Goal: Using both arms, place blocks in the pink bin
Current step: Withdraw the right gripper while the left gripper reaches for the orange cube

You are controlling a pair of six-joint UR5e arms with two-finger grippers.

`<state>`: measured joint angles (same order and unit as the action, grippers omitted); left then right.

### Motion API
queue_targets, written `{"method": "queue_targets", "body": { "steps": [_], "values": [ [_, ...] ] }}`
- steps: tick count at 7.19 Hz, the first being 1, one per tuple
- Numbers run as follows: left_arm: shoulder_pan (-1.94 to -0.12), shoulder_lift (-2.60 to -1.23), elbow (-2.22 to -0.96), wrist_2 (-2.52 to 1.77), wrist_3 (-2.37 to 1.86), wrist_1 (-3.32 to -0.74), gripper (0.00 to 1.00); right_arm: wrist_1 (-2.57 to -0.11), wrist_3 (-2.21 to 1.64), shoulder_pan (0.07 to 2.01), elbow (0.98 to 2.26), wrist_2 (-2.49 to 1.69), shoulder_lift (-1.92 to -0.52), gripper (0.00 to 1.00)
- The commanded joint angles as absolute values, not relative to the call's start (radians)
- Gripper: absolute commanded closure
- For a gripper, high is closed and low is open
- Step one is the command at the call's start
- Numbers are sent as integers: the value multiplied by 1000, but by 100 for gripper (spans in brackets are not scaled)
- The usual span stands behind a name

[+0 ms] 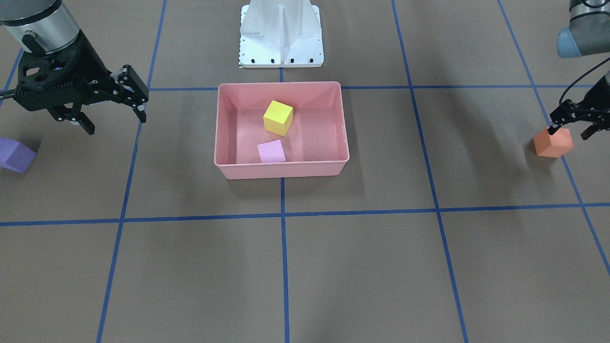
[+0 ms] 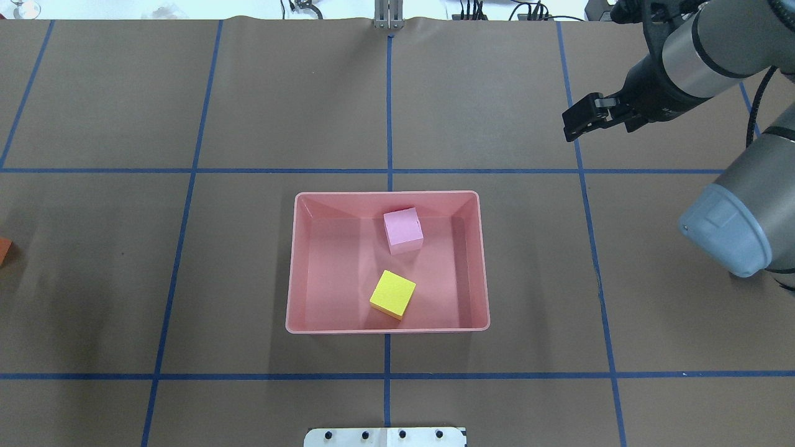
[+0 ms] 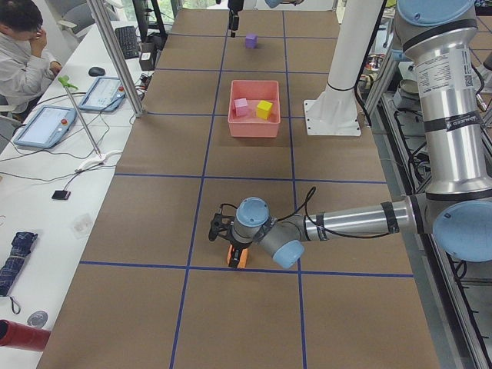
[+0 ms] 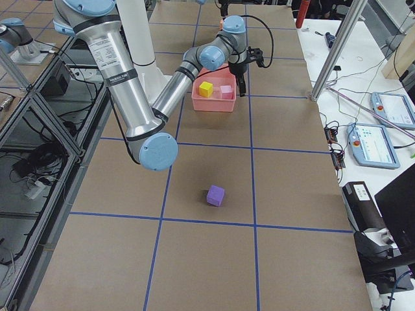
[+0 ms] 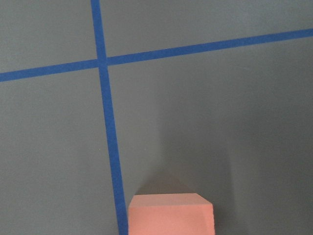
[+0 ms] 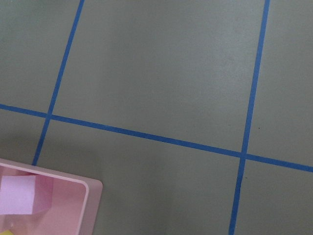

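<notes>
Inside the pink bin (image 1: 281, 169) two blocks already lie apart from each other on its floor: the yellow-green block (image 1: 278, 117) towards the robot's side and the light pink block (image 1: 271, 152) against the wall away from the robot. The orange block (image 1: 553, 143) sits on the table well out from the bin on the robot's left. The purple block (image 1: 14, 155) sits well out from the bin on the robot's right. Half the job looks done.

The likeliest slip is at the orange block. The left gripper (image 1: 567, 134) hangs right over it, spread wider than the block, and its fingers (image 1: 552, 128) are still clear above the block's top. Going down out of line could push or tip the soft block instead of straddling it. Nothing is grasped yet.

The right gripper (image 1: 112, 116) hovers off the table between the bin and the purple block. Its fingers (image 1: 86, 125) are splayed wide and empty. It is not lined up over the purple block, so a drop from here would miss. A release from too high over the low-walled bin could bounce a block off the two inside.
</notes>
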<state>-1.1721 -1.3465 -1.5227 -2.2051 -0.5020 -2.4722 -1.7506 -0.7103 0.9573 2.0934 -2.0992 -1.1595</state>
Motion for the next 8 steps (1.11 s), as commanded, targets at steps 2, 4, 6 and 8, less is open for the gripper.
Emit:
{"method": "queue_targets", "body": {
  "steps": [2, 4, 6, 8],
  "values": [
    [-1111, -1350, -1503, -2155, -485, -2473, 0, -1750, -684, 969, 2094, -2103, -1183, 0],
    [-1109, -1359, -1471, -2155, -426, -2474, 0, -1750, -673, 973, 2095, -2103, -1192, 0],
    [-1106, -1373, -1453, -2155, -423, -2480, 3, -1749, -672, 973, 2097, -2102, -1204, 0],
    [-1100, -1385, -1450, -2155, -417, -2480, 49, -1744, -596, 1008, 2094, -2108, -1222, 0]
  ]
}}
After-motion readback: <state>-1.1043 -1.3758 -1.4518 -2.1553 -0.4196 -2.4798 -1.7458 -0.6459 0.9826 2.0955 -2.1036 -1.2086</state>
